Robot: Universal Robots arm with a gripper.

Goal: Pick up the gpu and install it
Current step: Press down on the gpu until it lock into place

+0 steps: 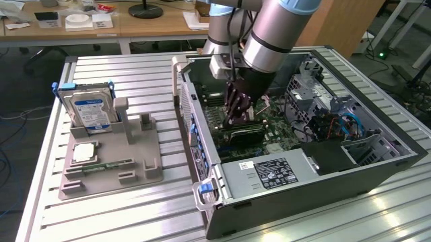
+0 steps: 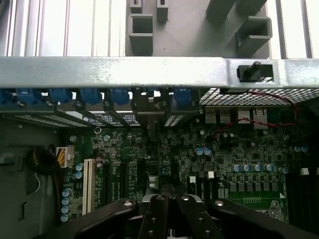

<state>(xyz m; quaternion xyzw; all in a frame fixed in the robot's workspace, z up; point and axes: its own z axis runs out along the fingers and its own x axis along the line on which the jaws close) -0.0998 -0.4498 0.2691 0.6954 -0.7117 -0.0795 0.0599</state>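
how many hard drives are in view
1. The silver hard drive with a blue label stands upright in the grey holder tray on the exterior view's left, beside the open computer case; others may be hidden inside.

No word, brand or number can be read with certainty; print is present but stays illegible. A blue-and-white label is carried by the hard drive [image 1: 90,112] standing in the grey holder, its lines of print too small to be made out; a black label with white print and a smaller white sticker beside it are borne by the power supply [image 1: 268,174] inside the computer case [image 1: 377,166], and neither can be deciphered; fine white markings on the motherboard [image 2: 234,149] remain unreadable.
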